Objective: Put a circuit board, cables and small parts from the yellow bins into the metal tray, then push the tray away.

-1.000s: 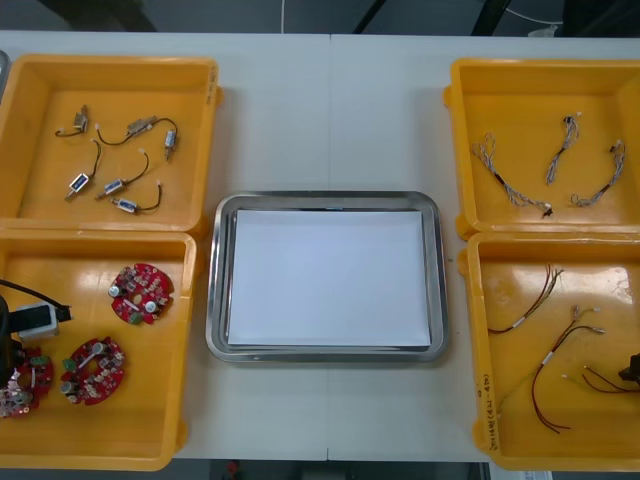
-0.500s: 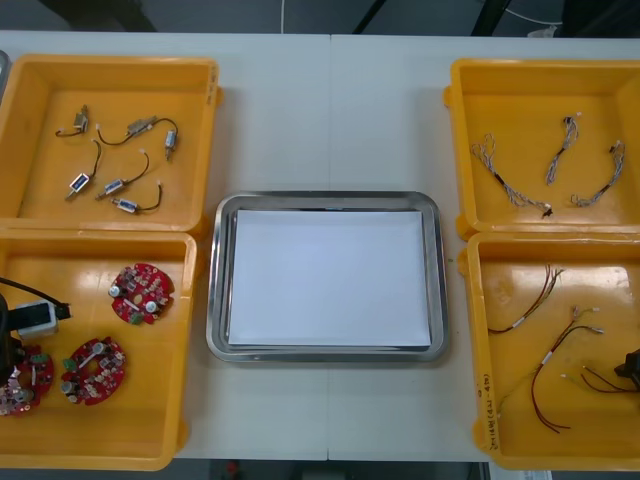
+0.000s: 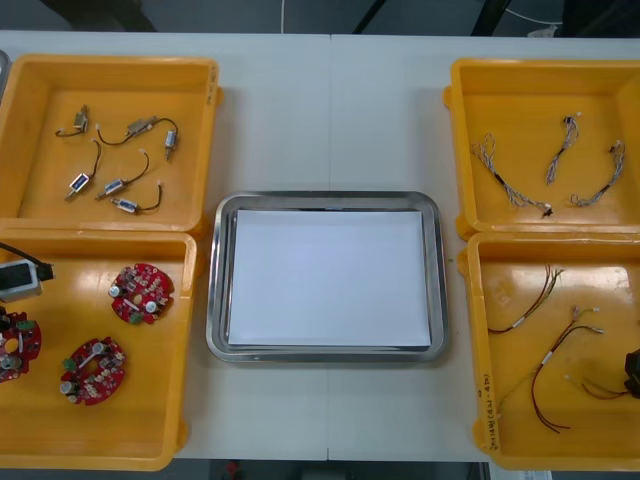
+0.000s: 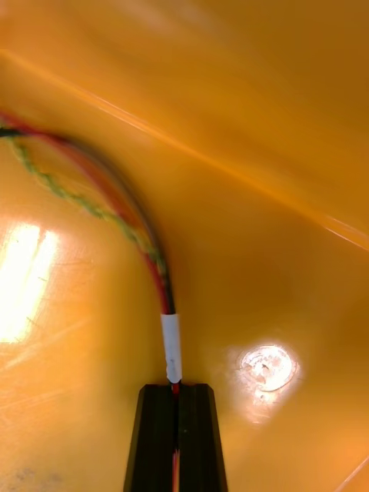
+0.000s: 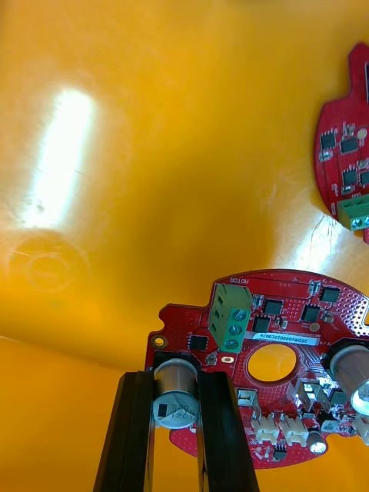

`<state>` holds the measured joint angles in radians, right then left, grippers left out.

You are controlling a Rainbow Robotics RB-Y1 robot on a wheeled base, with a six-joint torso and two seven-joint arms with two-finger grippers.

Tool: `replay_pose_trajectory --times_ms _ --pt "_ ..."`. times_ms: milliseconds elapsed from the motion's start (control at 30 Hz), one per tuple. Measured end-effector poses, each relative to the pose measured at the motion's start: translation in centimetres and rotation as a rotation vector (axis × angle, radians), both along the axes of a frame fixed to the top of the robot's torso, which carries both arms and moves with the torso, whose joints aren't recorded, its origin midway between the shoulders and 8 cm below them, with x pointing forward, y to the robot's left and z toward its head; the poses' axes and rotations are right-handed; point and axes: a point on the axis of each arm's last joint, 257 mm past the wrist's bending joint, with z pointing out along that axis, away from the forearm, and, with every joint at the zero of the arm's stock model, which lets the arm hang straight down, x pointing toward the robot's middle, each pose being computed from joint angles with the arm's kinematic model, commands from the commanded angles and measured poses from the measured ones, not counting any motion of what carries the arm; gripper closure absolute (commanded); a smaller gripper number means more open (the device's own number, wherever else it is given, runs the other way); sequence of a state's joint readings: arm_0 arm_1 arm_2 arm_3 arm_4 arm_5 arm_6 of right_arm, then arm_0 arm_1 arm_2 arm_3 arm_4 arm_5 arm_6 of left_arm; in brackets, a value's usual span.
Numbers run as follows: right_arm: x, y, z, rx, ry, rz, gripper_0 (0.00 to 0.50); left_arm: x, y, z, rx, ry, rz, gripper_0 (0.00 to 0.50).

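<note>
At near-left yellow bin (image 3: 150, 425): round red circuit board (image 5: 269, 361), pinched by its upright silver can (image 5: 175, 400) in left end effector (image 5: 177, 380), likely as one of several raised handholds. Over in near-right bin (image 3: 600, 455): red and yellow cable (image 4: 146, 246), clamped at its taped end by right end effector (image 4: 176, 388). Between, on surface (image 3: 330, 110): metal tray (image 3: 214, 300), white-lined, awaiting contents.

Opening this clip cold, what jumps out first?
The left end effector is shut on a silver component of a red circuit board in the near left yellow bin. The right end effector pinches a red and yellow cable in the near right yellow bin. Between them, the metal tray, white inside, has nothing in it yet.
</note>
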<state>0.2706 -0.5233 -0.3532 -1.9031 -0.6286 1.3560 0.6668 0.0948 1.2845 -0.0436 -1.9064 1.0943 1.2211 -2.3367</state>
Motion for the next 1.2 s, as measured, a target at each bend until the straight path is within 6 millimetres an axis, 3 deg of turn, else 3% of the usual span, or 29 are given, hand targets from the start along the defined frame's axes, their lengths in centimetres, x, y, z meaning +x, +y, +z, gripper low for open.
replay_pose_trajectory --times_ms 267,467,567,867,1200 --pt "0.0 0.1 0.1 0.002 -0.001 0.001 0.5 -0.2 -3.1 3.0 -0.007 0.008 0.012 0.5" --pt "-1.1 0.9 1.0 0.013 0.045 0.023 0.5 -0.3 -5.4 5.1 -0.114 -0.013 0.328 0.5" --pt "-1.3 1.4 2.4 0.009 0.047 0.045 0.5 -0.2 -6.1 6.2 -0.143 -0.019 0.438 0.5" --pt "-3.0 1.0 7.6 -0.054 0.093 0.107 0.5 0.8 -9.7 8.7 -0.159 -0.013 0.39 0.5" --pt "-2.4 1.5 14.0 -0.078 0.086 0.218 0.5 1.5 -13.3 10.6 -0.214 -0.015 0.409 0.5"
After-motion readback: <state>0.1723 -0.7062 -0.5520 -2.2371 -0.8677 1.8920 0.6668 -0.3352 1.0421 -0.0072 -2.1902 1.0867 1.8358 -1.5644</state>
